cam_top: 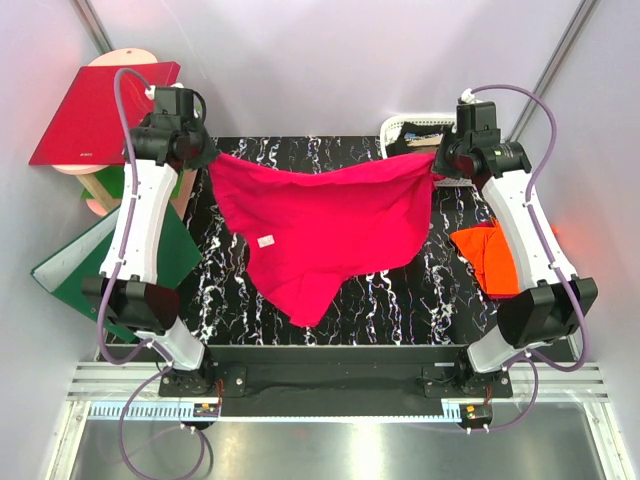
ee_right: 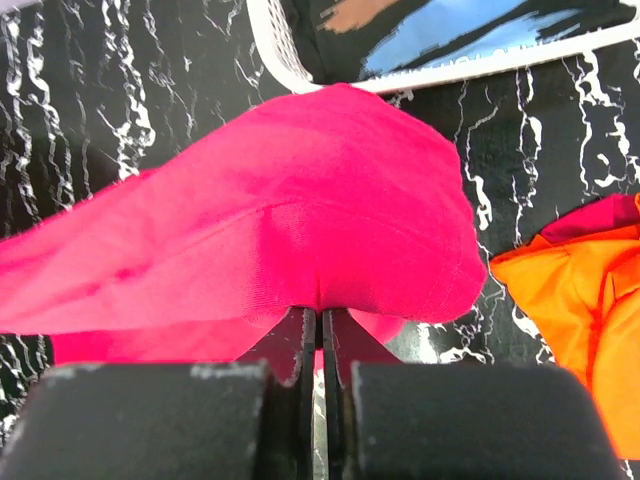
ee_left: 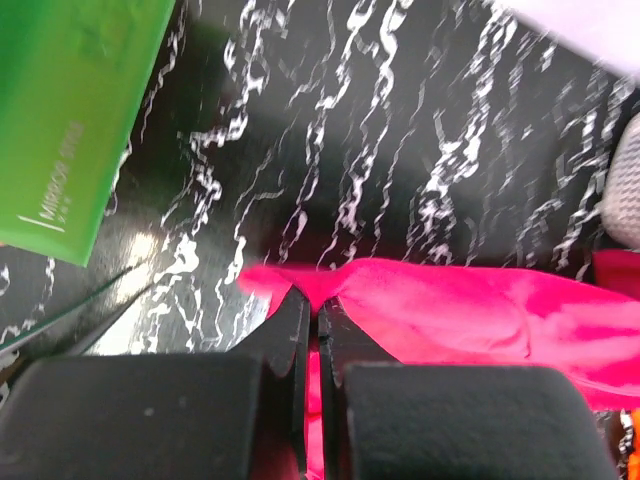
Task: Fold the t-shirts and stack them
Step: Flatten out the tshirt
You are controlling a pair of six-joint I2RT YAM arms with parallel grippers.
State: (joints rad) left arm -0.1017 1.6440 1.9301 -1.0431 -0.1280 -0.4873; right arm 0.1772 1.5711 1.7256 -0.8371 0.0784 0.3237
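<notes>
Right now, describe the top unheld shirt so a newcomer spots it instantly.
Start at the black marbled table, its right edge, beside the right arm. The orange t-shirt lies folded there. It is the only orange cloth; the magenta t-shirt hangs stretched mid-table.

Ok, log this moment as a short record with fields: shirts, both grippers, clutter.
pink t-shirt: unfolded, spread between the two grippers over the table
orange t-shirt: folded on the table's right side, by the right arm
left gripper: shut on the pink t-shirt's left end
right gripper: shut on its right end
clutter: red binder and green binder at left, white basket far right
stack: orange t-shirt on top of a dark red one
</notes>
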